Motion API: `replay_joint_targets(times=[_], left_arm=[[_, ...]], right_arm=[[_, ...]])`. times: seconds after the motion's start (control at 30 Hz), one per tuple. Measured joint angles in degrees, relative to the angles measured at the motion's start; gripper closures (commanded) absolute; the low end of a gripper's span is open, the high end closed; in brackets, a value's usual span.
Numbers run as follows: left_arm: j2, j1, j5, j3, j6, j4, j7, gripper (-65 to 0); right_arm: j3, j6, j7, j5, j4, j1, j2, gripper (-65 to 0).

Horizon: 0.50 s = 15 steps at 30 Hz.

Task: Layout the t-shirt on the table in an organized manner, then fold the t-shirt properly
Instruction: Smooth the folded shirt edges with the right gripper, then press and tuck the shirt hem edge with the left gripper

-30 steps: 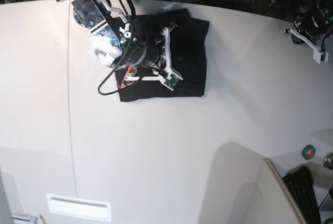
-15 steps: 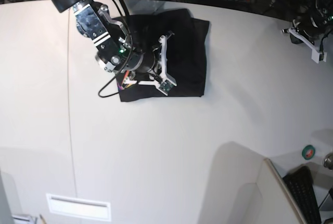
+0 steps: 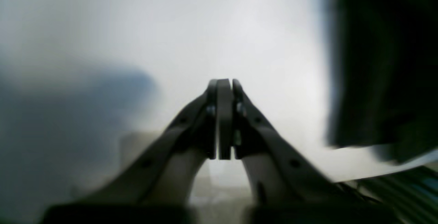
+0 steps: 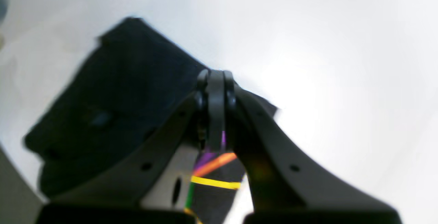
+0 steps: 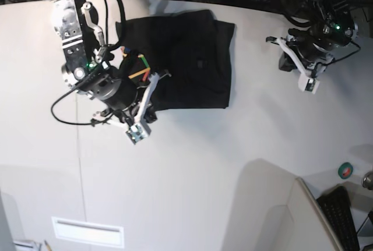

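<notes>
Both grippers look clenched: right gripper (image 4: 216,80) holds nothing, at frame left; left gripper (image 3: 224,83) holds nothing, upper right.

You see the t-shirt (image 5: 186,59) as a black, folded, roughly rectangular bundle lying flat at the far side of the table (image 5: 204,169), left of centre. Its left part shows orange, yellow and green print lines. The table is off-white, with a thin seam down its left.
</notes>
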Motion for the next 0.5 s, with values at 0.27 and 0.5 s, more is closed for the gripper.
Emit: replay_joint_targets(times=[0.27,0.5], left_arm=[[4.7,-3.6,0.5,9.2,0.1,-5.6,3.2,-63.8],[7.6,-7.6,1.1,10.2,0.2,-12.8,3.1,-64.0]], right_arm=[[3.3,0.1,0.0,-0.1,-3.0,-1.3,5.5,0.0],[3.1,0.4,-0.2,0.0,-3.2,-2.8,6.8,0.0]])
